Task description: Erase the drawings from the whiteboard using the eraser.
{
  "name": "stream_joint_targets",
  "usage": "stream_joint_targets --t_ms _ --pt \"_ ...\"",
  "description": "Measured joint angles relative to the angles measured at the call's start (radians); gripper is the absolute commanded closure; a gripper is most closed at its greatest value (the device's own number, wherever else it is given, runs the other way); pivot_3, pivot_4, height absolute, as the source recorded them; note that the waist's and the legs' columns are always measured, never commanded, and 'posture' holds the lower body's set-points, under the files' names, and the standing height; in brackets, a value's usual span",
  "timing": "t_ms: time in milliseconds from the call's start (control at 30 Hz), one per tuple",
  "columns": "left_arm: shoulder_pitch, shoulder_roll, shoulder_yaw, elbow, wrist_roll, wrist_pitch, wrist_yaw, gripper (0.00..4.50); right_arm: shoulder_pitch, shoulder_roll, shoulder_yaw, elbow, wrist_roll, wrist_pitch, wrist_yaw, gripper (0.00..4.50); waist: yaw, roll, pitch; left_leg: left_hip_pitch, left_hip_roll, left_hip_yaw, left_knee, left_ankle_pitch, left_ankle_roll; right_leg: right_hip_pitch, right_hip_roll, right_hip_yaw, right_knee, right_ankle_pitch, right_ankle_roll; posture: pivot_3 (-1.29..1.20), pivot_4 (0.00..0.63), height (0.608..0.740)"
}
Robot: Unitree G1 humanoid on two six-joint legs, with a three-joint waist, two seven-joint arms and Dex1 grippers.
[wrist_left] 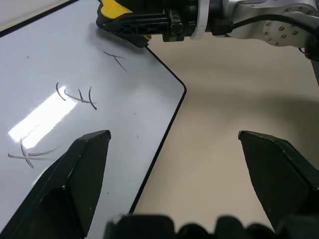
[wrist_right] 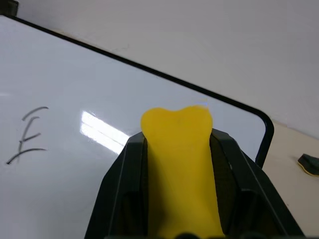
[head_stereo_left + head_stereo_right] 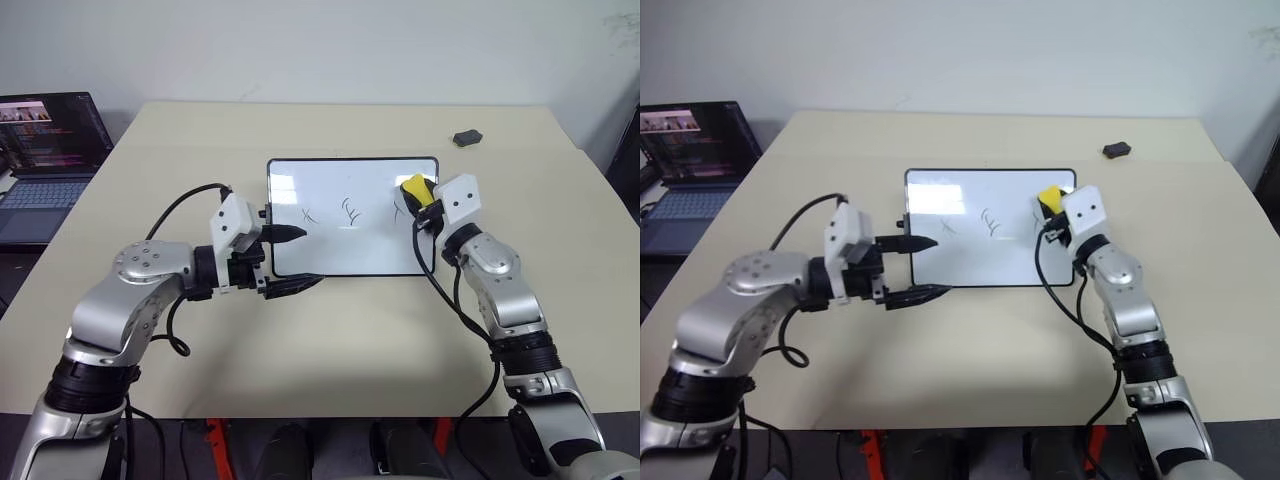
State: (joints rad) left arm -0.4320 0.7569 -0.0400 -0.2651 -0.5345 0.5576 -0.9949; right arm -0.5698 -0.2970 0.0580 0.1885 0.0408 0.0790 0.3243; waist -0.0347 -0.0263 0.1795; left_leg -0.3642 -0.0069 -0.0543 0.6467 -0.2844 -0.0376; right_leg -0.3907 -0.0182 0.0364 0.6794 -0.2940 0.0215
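Lying flat near the middle of the beige table, the whiteboard sat just above the centre of the head view, its thin black frame and rounded corners plain to see. Three thin black drawings crossed its middle band: an x-like mark toward the board's left side, a squiggle at the centre, and a third mark at the right, partly covered by the right arm's end.

The right gripper hovered over the board's upper right corner, its two black fingers clamped on the yellow eraser. In the right wrist view the eraser was pinched at its waist between those fingers, its foam bulging out past them, with the glossy board beneath it and the squiggle off to one side. Whether the eraser touched the board's surface could not be told.

The left gripper sat at the board's left edge, its fingers spread well apart with nothing between them; one fingertip lay over the board's left margin and the other over the lower left corner. In the left wrist view the two dark fingers framed the board's edge and bare table.

A small dark grey lump lay on the table at the upper right, well apart from the board. An open laptop stood at the far left of the frame.
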Motion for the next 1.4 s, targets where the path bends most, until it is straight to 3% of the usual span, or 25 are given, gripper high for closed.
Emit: stream_joint_targets --t_ms 367,833,1167,1400 --pt "-0.039 -0.054 -0.052 0.008 0.054 -0.005 0.003 0.0 -0.008 0.012 0.004 0.101 -0.018 -0.073 0.033 3.21 -0.003 0.0 0.0 0.001 0.0 0.0 0.002 0.0 0.0 0.0 0.0 0.001 0.002 0.0 0.0 0.0 0.15 0.74" --pt "0.018 -0.054 -0.036 0.003 0.086 -0.005 0.052 0.0 0.083 -0.008 0.132 -0.021 -0.074 0.048 0.159 3.21 -0.019 -0.002 -0.001 0.003 0.001 0.0 0.005 0.0 0.0 0.003 0.0 0.001 0.002 0.004 0.001 0.0 0.15 0.74" --pt "0.066 -0.054 -0.016 -0.001 0.089 -0.017 0.072 0.0 0.055 -0.039 0.061 -0.189 -0.056 0.108 0.152 3.21 -0.013 -0.001 -0.001 -0.002 0.0 -0.001 0.007 0.0 0.001 0.001 0.0 0.0 0.0 0.004 0.002 0.0 0.15 0.74" --pt "0.069 -0.053 -0.013 -0.001 0.092 -0.021 0.069 0.0 -0.048 0.005 0.042 -0.09 -0.067 0.1 0.084 3.21 -0.013 -0.001 0.0 -0.001 0.0 0.0 0.007 0.0 0.001 0.001 0.0 0.001 0.001 0.004 0.002 0.0 0.15 0.74"
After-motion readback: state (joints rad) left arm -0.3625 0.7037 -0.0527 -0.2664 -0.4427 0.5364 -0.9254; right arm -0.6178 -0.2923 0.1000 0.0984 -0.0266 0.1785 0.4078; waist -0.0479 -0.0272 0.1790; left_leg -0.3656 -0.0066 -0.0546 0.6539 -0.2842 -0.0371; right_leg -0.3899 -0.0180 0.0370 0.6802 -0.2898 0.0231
